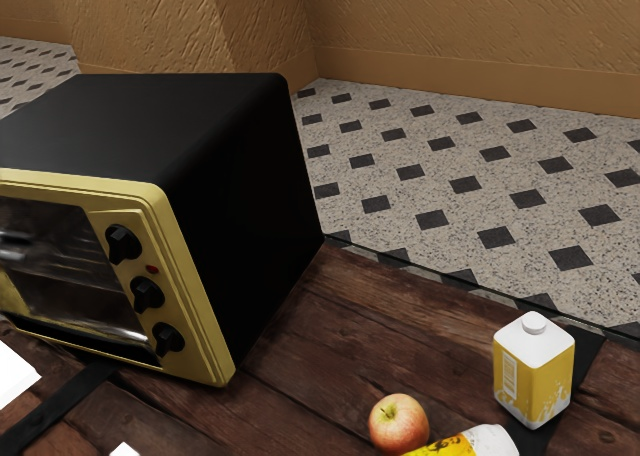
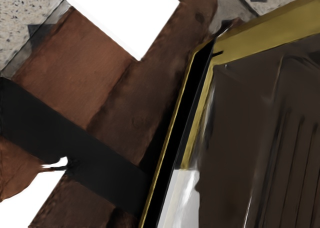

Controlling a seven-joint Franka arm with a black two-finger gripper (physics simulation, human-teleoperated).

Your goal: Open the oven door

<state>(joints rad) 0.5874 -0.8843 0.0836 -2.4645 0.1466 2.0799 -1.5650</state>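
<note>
Look to the left side of the exterior frame for the black metal oven (image 1: 235, 206) with a yellow front, set on the dark wooden surface (image 1: 310, 326). Find the glass oven door (image 1: 65, 266) at the left edge of that frame, just beside the yellow control panel (image 1: 170, 261) and its three black knobs. Judge the door as probably shut or nearly so; cannot tell for certain. In the wrist view, see the glass at a slant, with rack-like lines behind, close to the yellow rim (image 2: 172, 133) and near the black strip (image 2: 70, 138) lying across the wood.

Cannot tell the state of the tool, open or closed, nor name anything as gripped. Treat reaching the door's free edge or handle as the step in hand. Cannot pick out a handle with confidence, so line up with care before any contact. Approach square to the front, then take a firm hold without pressing into the glass. Draw away from the body along the hinge's arc, slowly, easing the wrist round with the door rather than yanking straight back. Avoid brushing the knobs or shoving the whole oven. Mind the white block (image 2: 127, 18) near the front, likely to obstruct a wide swing.
</note>
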